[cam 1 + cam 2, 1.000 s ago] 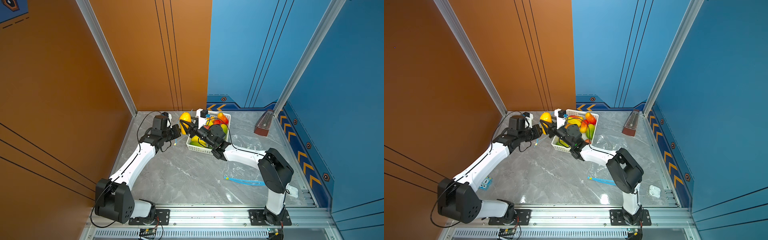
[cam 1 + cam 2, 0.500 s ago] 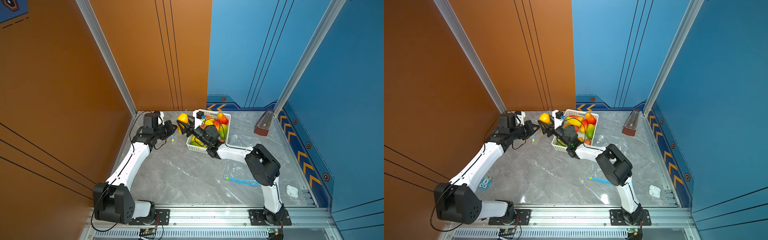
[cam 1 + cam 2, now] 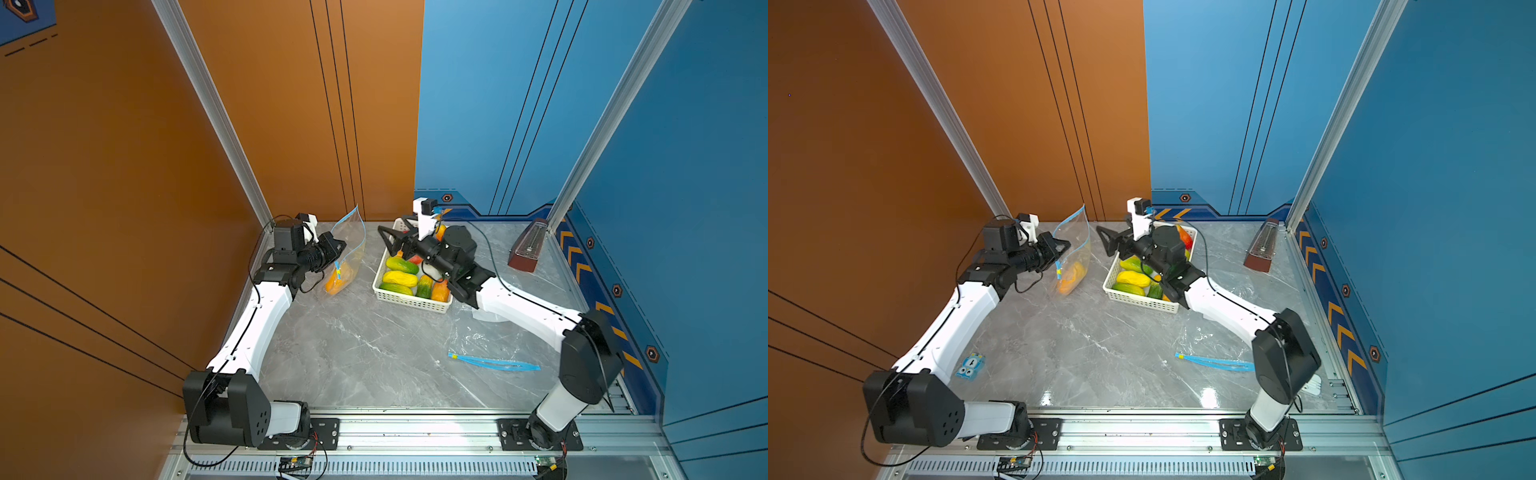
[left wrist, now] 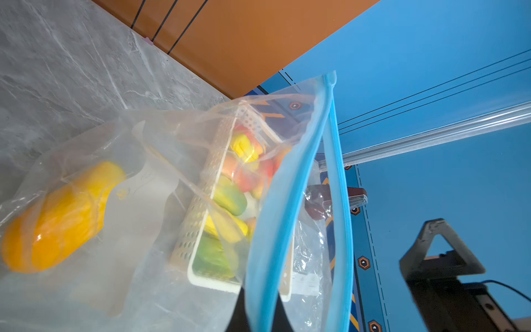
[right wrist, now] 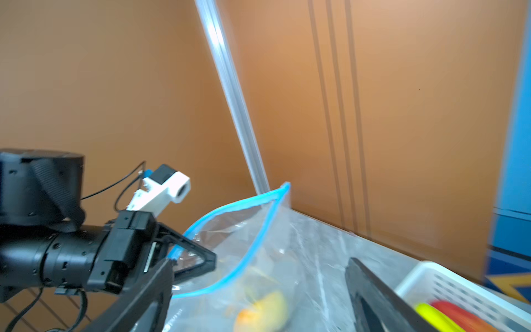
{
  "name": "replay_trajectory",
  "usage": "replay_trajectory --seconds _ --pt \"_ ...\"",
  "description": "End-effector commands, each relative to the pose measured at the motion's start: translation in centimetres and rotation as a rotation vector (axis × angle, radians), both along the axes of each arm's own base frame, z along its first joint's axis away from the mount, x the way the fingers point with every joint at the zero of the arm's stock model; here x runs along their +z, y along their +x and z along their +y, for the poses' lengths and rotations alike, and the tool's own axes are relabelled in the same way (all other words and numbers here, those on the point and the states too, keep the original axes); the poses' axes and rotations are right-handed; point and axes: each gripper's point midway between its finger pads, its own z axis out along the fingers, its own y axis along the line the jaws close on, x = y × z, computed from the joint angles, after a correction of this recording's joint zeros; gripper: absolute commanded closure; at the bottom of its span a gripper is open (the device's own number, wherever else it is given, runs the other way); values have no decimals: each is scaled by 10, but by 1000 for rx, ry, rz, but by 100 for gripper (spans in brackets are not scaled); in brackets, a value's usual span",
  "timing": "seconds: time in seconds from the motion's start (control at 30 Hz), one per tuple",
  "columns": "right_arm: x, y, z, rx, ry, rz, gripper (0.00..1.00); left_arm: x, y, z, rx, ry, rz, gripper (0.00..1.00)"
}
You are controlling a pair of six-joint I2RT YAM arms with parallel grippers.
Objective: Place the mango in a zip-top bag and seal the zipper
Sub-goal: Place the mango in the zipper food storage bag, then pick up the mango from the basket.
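a: where is the mango (image 3: pixel 337 280)?
b: at the bottom of the zip-top bag (image 3: pixel 354 243). left fingers (image 3: pixel 334 246) clamped on its blue zipper edge; right fingers (image 5: pixel 370 287) apart, empty, near the fruit basket (image 3: pixel 409 302).

Both top views look steeply down from high above the front rail at 6 o'clock. They face the far corner at 12 and share nearly the whole surface (image 3: pixel 374 353) from afar. The left wrist camera sits close against the zip-top bag (image 4: pixel 149 224), looking through it toward the basket (image 4: pixel 198 218) at the bag's 3 o'clock. The right wrist camera faces back toward 9 o'clock, near that same bag and the left pincer (image 5: pixel 207 260).
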Motion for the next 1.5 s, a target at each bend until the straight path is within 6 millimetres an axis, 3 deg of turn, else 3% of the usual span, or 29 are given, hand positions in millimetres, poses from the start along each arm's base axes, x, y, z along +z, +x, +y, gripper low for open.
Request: replay_trajectory --seconds 0.0,0.13,0.23,0.37,0.47,0.5,0.73,1.03,1.13,1.23,1.3,1.47 --pt "-117 10 -81 -230 -300 364 6 -27 -9 2 -20 96 7 100" --pt "-179 29 -124 -329 -508 559 8 -43 -8 -7 -67 116 31 100" --pt "-201 62 -139 -436 -613 577 9 -44 -9 -13 -92 142 16 100" --pt "-212 119 -154 -560 -677 559 10 -42 -12 -20 -122 160 -2 100" --pt "-228 150 -153 -572 -703 550 10 -42 -15 -24 -132 166 -8 100" --pt "-219 162 -147 -559 -703 515 8 -42 -16 -25 -139 169 -10 100" --pt "-252 205 -133 -470 -727 515 8 -47 -17 -31 -154 180 -3 100" --pt "-269 228 -133 -488 -766 497 24 -51 -16 -35 -160 199 -1 100" --pt "-271 230 -135 -501 -796 488 36 -53 -16 -37 -165 199 3 100" --pt "-267 231 -139 -523 -831 470 55 -52 -16 -36 -162 200 2 100" --pt "-258 228 -140 -523 -825 468 64 -51 -16 -36 -160 203 -1 100" --pt "-209 207 -125 -480 -767 431 68 -54 -14 -34 -149 210 4 100"
